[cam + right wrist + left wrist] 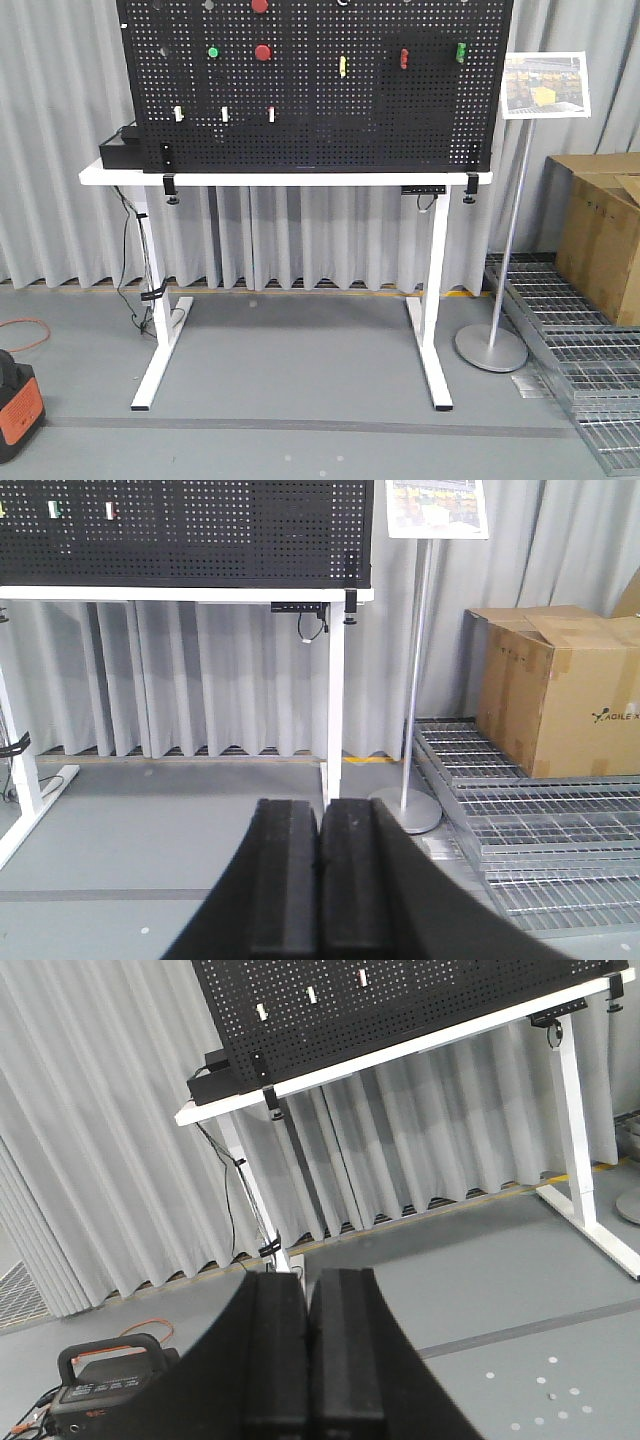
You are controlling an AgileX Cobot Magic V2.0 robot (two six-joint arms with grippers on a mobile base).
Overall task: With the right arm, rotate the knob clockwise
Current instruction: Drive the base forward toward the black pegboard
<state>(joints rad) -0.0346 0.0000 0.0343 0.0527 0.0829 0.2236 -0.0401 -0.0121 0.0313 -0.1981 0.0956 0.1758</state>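
At the top edge of the black perforated pegboard (300, 110), the silver-ringed knob (343, 2) is cropped; its bar's direction cannot be told. The black left pincer (307, 1360) and right pincer (320, 880) are both pressed together, empty.

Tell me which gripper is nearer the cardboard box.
Right, most likely. The right gripper has the cardboard box ahead to its right; the left gripper faces the table at its other end, box out of view.

Pegboard (310, 110) upright on table (285, 179), sign stand (515, 230) to its right, box (605, 235) farther right
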